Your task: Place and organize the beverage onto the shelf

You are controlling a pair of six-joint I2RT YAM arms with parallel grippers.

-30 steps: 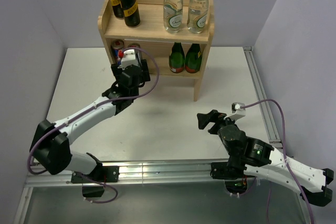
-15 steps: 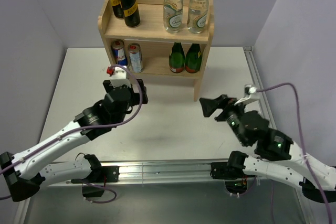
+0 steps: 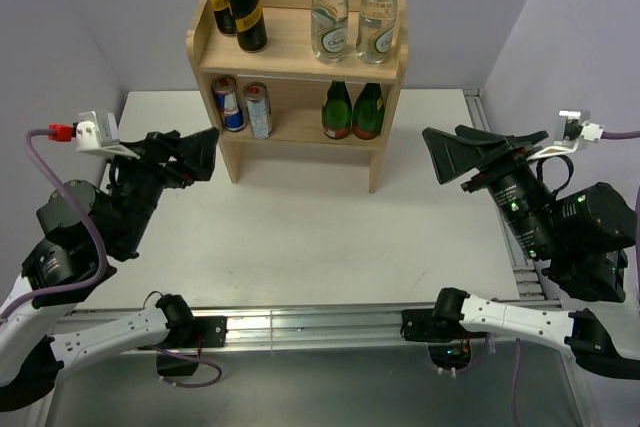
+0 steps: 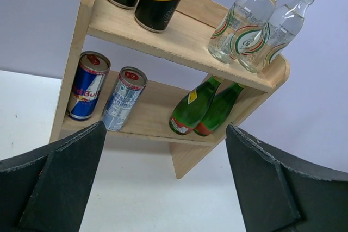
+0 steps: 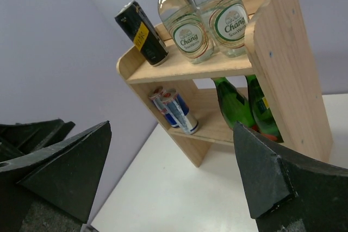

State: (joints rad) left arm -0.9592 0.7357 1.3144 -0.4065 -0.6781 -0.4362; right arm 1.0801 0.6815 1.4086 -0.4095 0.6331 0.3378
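Note:
The wooden shelf (image 3: 290,57) stands at the back of the table. Two black cans (image 3: 244,7) and two clear green-capped bottles (image 3: 330,15) are upright on its top board. On the left of the lower board, two silver-blue-red cans (image 3: 228,103) stand side by side. My left gripper (image 3: 205,152) hangs open and empty, raised in front of the shelf's left side. My right gripper (image 3: 435,155) is open and empty off the shelf's right end. Both wrist views look between wide-apart jaws, left (image 4: 166,129) and right (image 5: 173,129), at the shelf (image 4: 179,36) (image 5: 283,58).
Two dark green bottles with red labels (image 3: 353,112) stand on the right of the lower board. A metal rail (image 3: 495,167) runs along the table's right edge. Grey walls close in on both sides and behind the shelf.
My left gripper has drawn back from the lower shelf and risen to the near left, uncovering both silver-blue-red cans. The right arm has lifted and swung out to the right.

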